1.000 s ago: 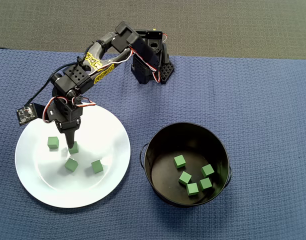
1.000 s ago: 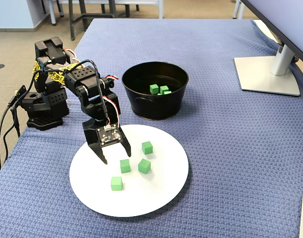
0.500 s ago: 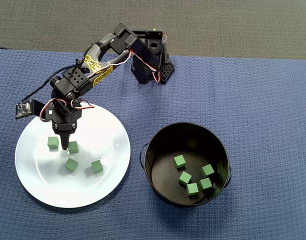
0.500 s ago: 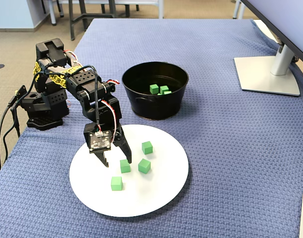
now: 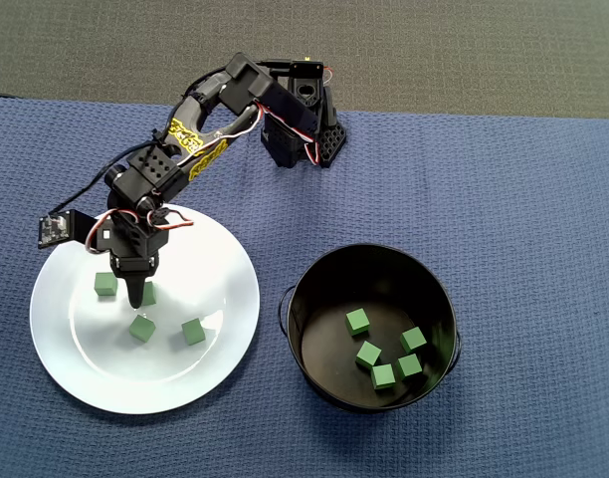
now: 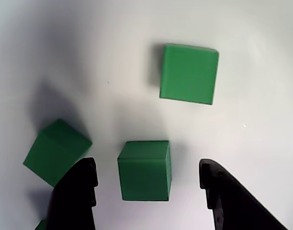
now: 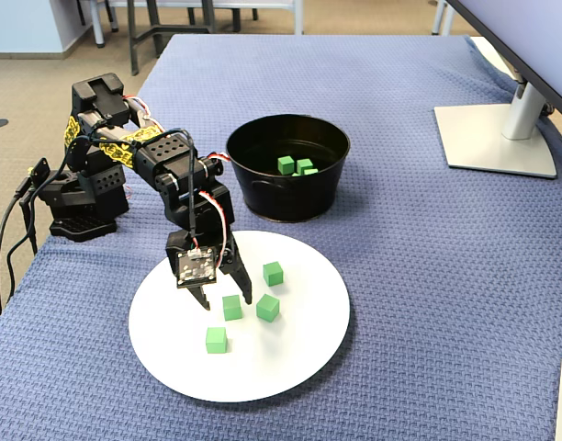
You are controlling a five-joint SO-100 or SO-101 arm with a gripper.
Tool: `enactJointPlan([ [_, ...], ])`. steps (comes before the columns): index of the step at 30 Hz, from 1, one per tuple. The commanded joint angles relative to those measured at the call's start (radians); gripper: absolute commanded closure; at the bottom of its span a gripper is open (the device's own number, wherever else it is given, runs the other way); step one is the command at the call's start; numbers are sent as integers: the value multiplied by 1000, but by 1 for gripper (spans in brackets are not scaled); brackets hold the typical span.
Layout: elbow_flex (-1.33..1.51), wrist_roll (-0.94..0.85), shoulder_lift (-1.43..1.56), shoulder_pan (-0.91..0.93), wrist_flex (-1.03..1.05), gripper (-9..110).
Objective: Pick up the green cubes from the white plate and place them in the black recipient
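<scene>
Overhead view: five green cubes (image 5: 384, 350) already in black pot (image 5: 372, 328) at lower right, four left on white plate (image 5: 225, 299) at lower left; wrist view: gripper (image 6: 147, 189) w/ jaws apart, straddling one cube (image 6: 144, 169); fixed view: monitor stand (image 7: 498, 138) upper right, path clear.

Office or lab: monitor stand (image 7: 501, 129) on blue-clothed table (image 7: 400, 276), chair legs (image 7: 143, 37) behind.
</scene>
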Motion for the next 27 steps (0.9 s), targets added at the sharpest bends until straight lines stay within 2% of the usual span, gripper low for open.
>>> enactJointPlan([
  [1, -12, 15, 8, -29, -21, 82],
  [18, 69, 9, -6, -58, -75, 85],
  [27, 81, 9, -8, -63, -97, 93],
])
